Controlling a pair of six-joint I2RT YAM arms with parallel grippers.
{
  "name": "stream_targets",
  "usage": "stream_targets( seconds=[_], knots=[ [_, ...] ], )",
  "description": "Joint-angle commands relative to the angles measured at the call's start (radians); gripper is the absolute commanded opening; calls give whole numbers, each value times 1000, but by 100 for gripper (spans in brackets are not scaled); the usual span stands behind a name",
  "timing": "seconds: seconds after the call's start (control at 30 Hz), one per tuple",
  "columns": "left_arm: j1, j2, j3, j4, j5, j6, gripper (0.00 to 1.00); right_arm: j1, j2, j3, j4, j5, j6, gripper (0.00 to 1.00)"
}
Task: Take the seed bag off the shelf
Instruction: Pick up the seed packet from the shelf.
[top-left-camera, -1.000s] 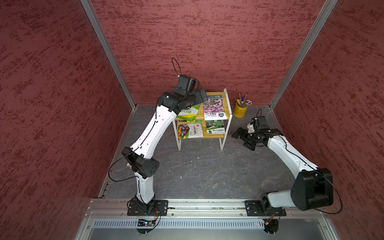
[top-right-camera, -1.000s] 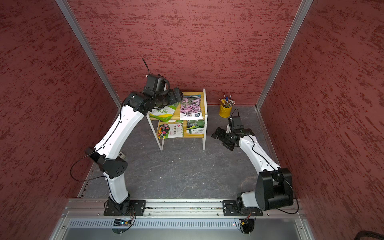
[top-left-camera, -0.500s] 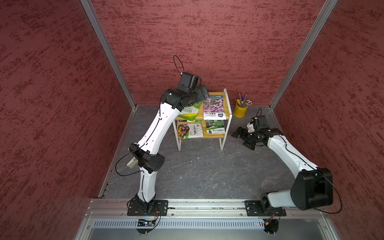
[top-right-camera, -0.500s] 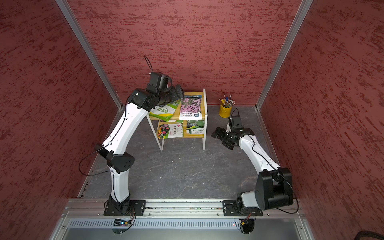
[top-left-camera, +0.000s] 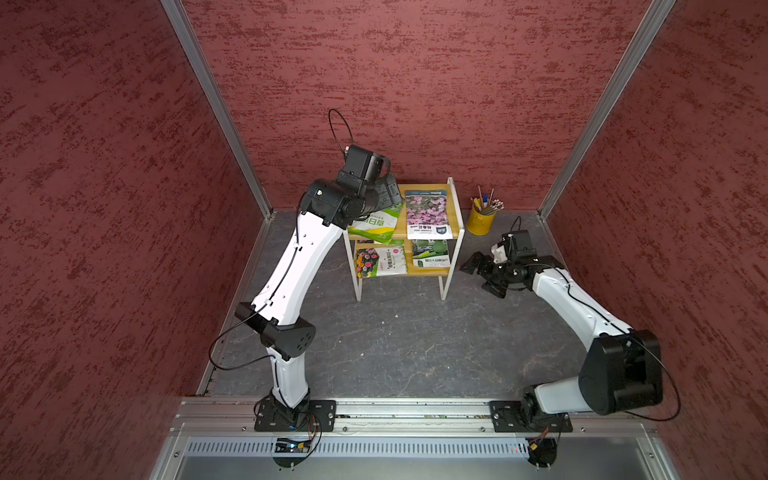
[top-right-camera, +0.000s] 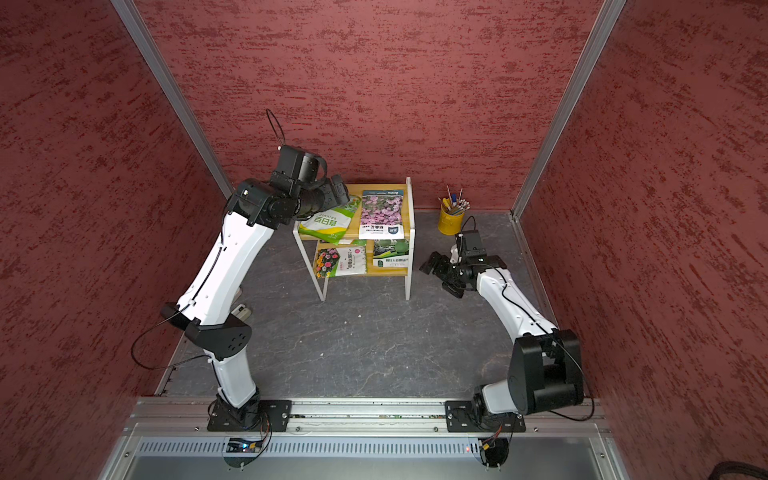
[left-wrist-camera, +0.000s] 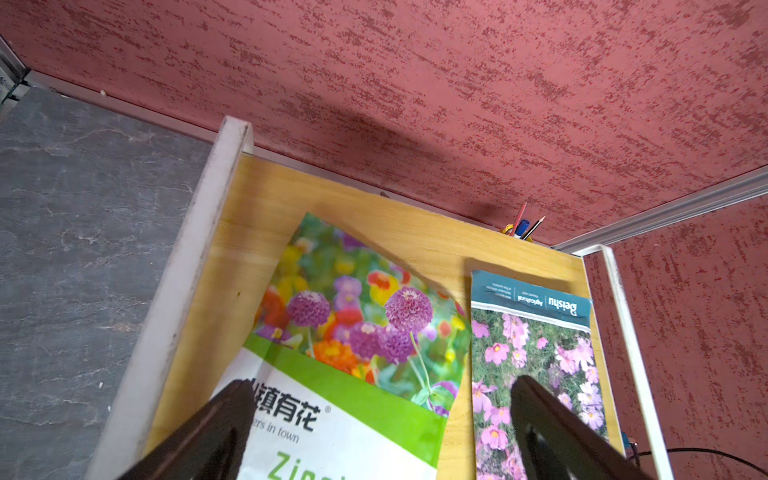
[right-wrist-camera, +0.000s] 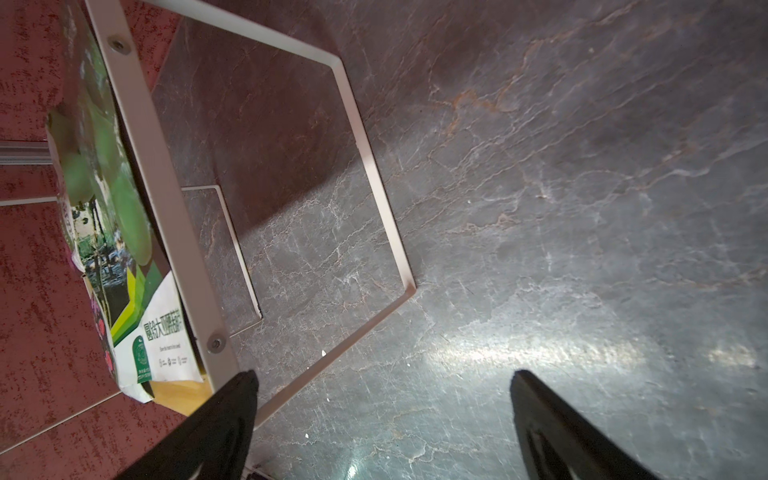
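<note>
Green-and-white, the seed bag (left-wrist-camera: 345, 374) lies on the top board of the shelf (left-wrist-camera: 266, 216), its near end overhanging the front (a pink-flowered bag (left-wrist-camera: 536, 353) lies just beside). The left hand (left-wrist-camera: 382, 386) hovers above it, wide open and empty: the reach step. Next it likely must lower and pinch the bag. The right hand (right-wrist-camera: 380, 376), open, sits low beside the shelf.

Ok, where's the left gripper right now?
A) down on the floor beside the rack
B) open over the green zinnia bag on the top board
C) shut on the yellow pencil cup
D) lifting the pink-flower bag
B: the left gripper stands open over the green zinnia bag on the top board of the shelf, gripping nothing.
</note>
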Motion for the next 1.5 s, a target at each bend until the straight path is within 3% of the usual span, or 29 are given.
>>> stream_targets(
  seconds=[0.0, 0.2, 0.63, 0.93, 1.1, 1.23, 1.47],
  knots=[
    [-22, -18, -59, -19, -16, -27, 100, -7, 2, -2, 17, -9, -3, 98],
    [-67, -44, -147, 11, -33, -81, 100, -6, 0, 0, 9, -6, -9, 98],
    [-74, -33, -128, 2, -33, -98, 100, -6, -3, 4, 1, -5, -11, 98],
    [-49, 20, 78, -65, -30, -31, 100, -7, -6, 22, -19, 7, -21, 98],
    [-12, -38, 82, -69, 42, -6, 100, -6, -10, 15, -13, 8, -18, 98],
    [27, -108, 60, -74, 166, 7, 100, -6, -9, 12, -7, 4, -14, 98],
    [62, -304, -138, -92, 356, -7, 100, -7, -9, 15, -5, 4, -13, 98]
  ],
)
